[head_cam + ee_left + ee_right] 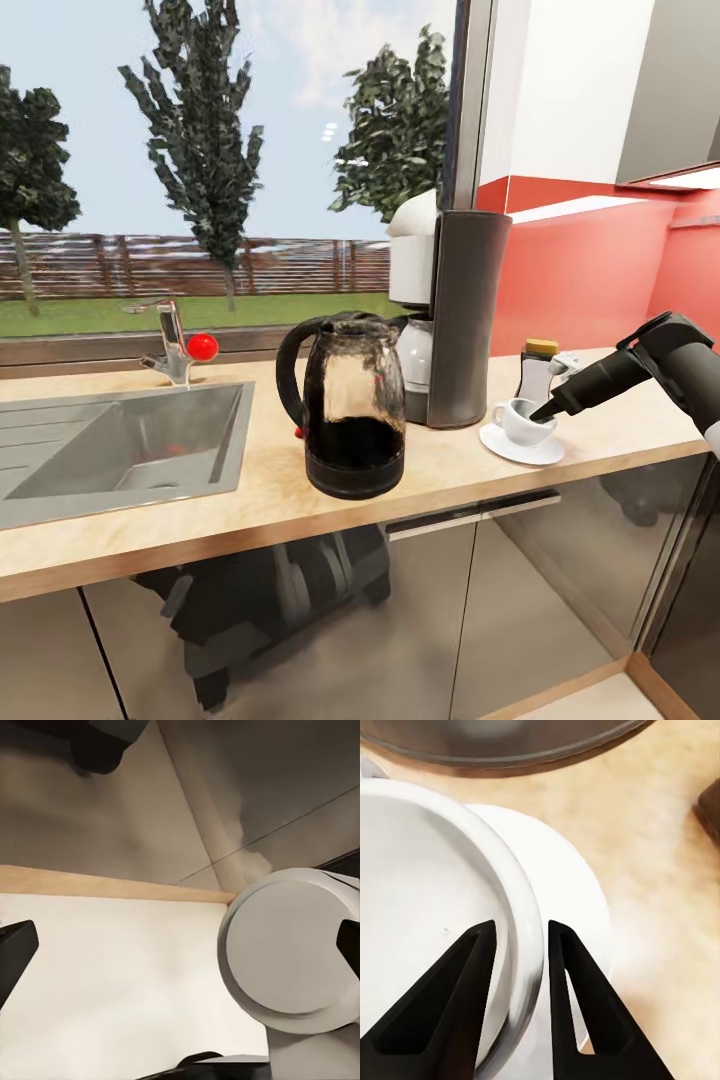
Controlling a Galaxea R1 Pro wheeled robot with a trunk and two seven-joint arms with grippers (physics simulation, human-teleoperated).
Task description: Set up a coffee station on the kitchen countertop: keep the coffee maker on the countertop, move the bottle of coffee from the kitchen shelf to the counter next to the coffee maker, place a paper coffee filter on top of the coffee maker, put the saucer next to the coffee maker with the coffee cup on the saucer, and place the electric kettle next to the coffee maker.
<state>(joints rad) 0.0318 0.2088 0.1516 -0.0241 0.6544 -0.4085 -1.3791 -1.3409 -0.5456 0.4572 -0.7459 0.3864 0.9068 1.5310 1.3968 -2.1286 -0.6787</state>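
On the saucer (pixel 520 446), right jaws straddle the white coffee cup (pixel 520 420) rim; left's unclear.

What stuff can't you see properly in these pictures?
- Bottle of coffee: head view, lower part hidden behind the coffee cup and the right end effector; label too small to read.
- Coffee maker: head view, its carafe partly hidden behind the electric kettle.
- Saucer: right wrist view, mostly covered by the cup.
- Right end effector's fingers straddle the cup's rim; whether they pinch it is unclear.
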